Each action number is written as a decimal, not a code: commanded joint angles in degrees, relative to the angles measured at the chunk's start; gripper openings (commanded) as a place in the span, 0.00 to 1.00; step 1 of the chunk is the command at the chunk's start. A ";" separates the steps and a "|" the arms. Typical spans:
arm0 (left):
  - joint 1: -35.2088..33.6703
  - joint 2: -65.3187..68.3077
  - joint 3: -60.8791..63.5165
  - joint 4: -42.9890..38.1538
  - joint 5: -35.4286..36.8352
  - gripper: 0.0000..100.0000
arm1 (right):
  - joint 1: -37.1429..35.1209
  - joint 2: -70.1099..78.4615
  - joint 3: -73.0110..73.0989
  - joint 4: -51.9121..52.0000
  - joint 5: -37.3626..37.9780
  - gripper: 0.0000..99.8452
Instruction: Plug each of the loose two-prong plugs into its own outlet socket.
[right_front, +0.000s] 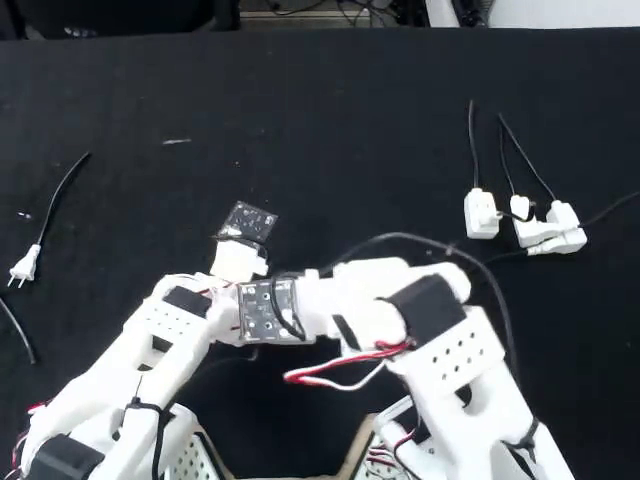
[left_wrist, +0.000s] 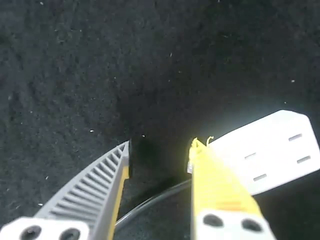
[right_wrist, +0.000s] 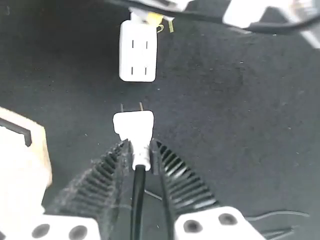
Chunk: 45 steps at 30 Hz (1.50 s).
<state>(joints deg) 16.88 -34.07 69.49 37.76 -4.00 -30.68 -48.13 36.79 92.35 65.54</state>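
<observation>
1. Right gripper (right_wrist: 139, 147): clamped on a white two-prong plug (right_wrist: 134, 125). The fingers pinch the rear of its body, where the black cord (right_wrist: 138, 200) comes out.
2. The prongs (right_wrist: 131, 107) point at a white socket block (right_wrist: 137, 57) and are roughly in line with it. There is a clear gap between them, so the plug is not inserted.
3. The socket block lies on the black table (right_wrist: 250, 125) with its slotted face towards the right wrist camera. Two pairs of slots are visible.
4. Left gripper (left_wrist: 160, 150): fingers apart, holding nothing, with bare table in the gap.
5. In the left wrist view the socket block (left_wrist: 270, 155) sits just beside the yellow finger (left_wrist: 215, 185), outside the gap. Can't tell if they touch.
6. A thin black cable (left_wrist: 150, 202) crosses under the left fingers.
7. High view: both arms (right_front: 420, 320) meet near the middle of the table's near side.
8. A loose plug (right_front: 24, 266) with its cord lies at the far left, well apart from the arms.
9. Two more white blocks (right_front: 481, 213) (right_front: 552, 232) sit at the far right with cords running off. Can't tell how they're seated.
</observation>
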 joint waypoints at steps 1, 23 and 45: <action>-1.98 -4.40 -0.66 1.76 -0.53 0.19 | 1.23 -1.10 1.89 -2.46 0.62 0.01; -34.42 -37.71 8.22 24.18 -19.25 0.20 | 2.02 24.75 -11.21 -2.90 0.18 0.01; -36.00 -70.15 27.03 27.43 -19.16 0.20 | -6.42 29.14 -15.25 -2.81 -2.64 0.01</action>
<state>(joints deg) -18.64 -103.34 95.78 66.24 -22.90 -36.13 -19.03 24.57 90.24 63.52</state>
